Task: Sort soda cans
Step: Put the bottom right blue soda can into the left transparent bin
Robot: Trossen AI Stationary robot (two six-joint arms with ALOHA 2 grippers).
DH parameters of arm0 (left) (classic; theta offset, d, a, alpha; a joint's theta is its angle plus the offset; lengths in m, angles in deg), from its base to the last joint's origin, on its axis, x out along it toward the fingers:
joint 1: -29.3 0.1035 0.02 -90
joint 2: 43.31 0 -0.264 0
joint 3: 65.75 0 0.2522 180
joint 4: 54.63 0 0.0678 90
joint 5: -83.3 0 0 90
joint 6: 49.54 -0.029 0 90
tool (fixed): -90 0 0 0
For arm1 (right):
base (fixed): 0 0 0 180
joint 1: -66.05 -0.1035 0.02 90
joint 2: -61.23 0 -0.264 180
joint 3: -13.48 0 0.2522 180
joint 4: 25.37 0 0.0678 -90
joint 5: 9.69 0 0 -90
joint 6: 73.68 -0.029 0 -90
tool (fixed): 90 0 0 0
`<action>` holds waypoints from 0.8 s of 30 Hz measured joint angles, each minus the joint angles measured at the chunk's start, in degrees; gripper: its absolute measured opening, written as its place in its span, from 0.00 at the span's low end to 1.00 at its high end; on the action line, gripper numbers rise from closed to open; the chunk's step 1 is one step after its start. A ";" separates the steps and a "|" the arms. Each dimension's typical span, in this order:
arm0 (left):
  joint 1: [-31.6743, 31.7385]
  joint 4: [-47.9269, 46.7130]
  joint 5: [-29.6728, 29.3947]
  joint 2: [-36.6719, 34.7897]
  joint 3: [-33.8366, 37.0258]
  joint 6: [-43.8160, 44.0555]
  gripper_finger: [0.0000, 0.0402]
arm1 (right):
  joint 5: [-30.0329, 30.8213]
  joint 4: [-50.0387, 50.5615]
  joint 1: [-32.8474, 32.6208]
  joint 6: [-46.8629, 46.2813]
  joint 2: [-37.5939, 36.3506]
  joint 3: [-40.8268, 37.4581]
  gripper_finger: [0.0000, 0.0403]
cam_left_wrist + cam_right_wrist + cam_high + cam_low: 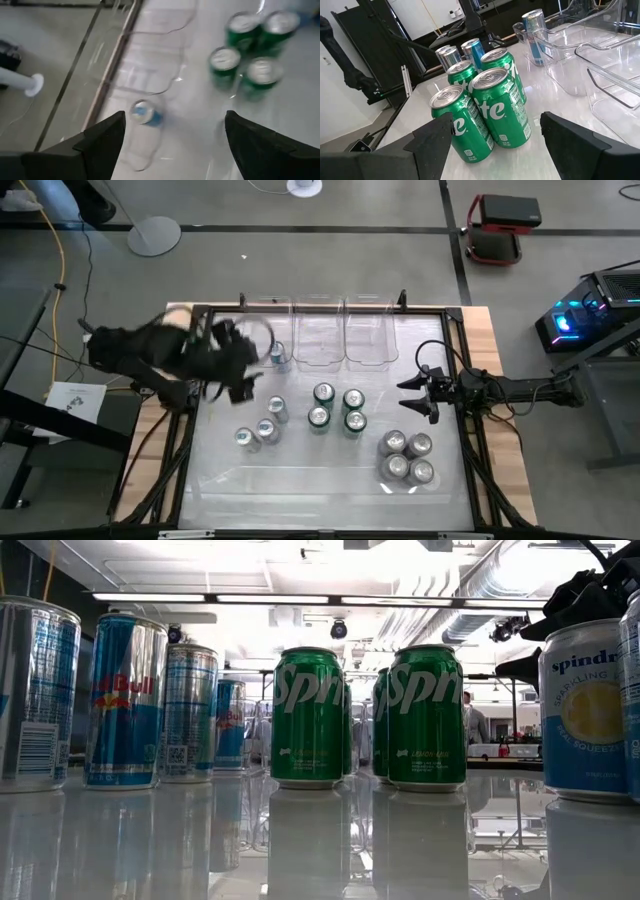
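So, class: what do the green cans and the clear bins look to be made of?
Green cans: likely thin metal, glossy printed sides, bare silvery tops with pull tabs. Clear bins: apparently hard transparent plastic; the table shows through and the rims catch light.

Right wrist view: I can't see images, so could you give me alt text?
Four green cans stand bunched on a white table just beyond the open right gripper. Blue cans stand behind them, and one blue can stands inside a clear bin.

Non-task items at the workstation
Three clear plastic bins point(322, 332) sit side by side along the table's point(300, 480) far edge; a red cart point(497, 230) stands on the floor beyond.
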 joint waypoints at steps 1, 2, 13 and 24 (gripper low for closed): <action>-1.85 -0.25 -0.56 0.82 0.00 2.03 0.79 | -0.02 0.00 0.01 0.00 0.00 0.00 0.72; -3.43 -0.87 -0.84 1.94 0.01 4.01 0.79 | -0.02 0.00 0.01 0.00 0.00 0.02 0.72; -10.72 -4.18 2.14 13.37 0.11 20.49 0.80 | 0.00 0.00 0.02 0.00 0.00 -0.01 0.72; -12.21 7.04 14.64 10.43 13.93 29.42 0.80 | -0.01 -0.02 0.01 0.00 0.00 -0.01 0.72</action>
